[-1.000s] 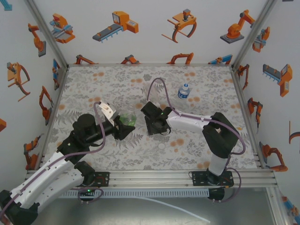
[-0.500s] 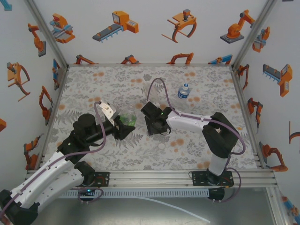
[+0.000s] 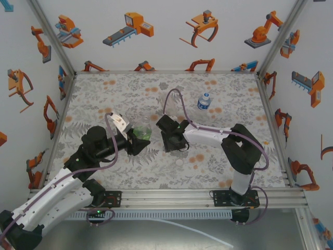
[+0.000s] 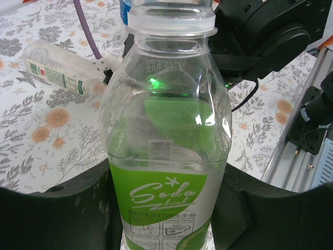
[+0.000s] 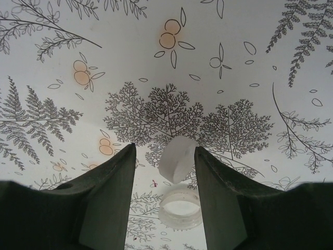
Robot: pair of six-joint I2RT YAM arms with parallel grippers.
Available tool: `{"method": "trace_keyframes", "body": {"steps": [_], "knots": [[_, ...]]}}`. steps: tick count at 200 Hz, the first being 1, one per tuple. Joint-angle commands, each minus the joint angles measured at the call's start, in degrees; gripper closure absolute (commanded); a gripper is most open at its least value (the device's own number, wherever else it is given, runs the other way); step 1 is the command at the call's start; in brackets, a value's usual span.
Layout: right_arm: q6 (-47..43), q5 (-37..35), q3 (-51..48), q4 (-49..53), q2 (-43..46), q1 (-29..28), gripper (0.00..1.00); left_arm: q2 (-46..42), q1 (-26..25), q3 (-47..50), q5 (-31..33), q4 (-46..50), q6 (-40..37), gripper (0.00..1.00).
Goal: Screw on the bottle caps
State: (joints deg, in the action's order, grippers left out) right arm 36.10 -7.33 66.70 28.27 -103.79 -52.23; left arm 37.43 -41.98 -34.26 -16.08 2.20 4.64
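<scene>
My left gripper (image 3: 139, 137) (image 4: 169, 208) is shut on the green-tinted bottle (image 4: 166, 130) (image 3: 141, 132), holding it upright by its green label; its neck (image 4: 171, 18) is open, with no cap on it. My right gripper (image 3: 173, 140) (image 5: 164, 156) is open and points down at the table. A white cap (image 5: 178, 158) stands tilted on edge between its fingers, against the right finger (image 5: 218, 192). Below the cap lies a clear threaded ring (image 5: 180, 208); I cannot tell whether it is a cap or a bottle mouth. The colourless bottle (image 4: 60, 69) lies on its side.
The blue-label bottle (image 3: 204, 101) stands upright at the back right, apart from both arms. The right arm's purple cable (image 3: 174, 99) loops above the table behind its gripper. A metal rail (image 3: 171, 197) runs along the near edge.
The right gripper has shifted slightly to the left and its elbow has swung a little. The left gripper still holds the green-tinted bottle in the same place.
</scene>
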Motion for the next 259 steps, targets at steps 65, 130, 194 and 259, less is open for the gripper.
{"method": "trace_keyframes", "body": {"steps": [65,130,194,259], "knots": [[1.5,2.6,-4.0,-3.8,-0.3,-0.2,0.73,1.1,0.0,-0.7,-0.5,-1.2,0.8,0.93],[16.5,23.6,-18.4,-36.1,5.5,6.3,0.84,3.2,0.0,-1.7,-1.6,-2.1,1.0,0.93],[17.1,18.6,-27.5,-29.4,12.3,13.9,0.66,3.6,-0.1,-2.1,-1.9,-1.9,1.3,0.93],[8.8,9.1,-19.1,-11.9,16.5,13.1,0.58,3.8,-0.1,-1.8,-1.7,-2.2,1.5,0.93]]}}
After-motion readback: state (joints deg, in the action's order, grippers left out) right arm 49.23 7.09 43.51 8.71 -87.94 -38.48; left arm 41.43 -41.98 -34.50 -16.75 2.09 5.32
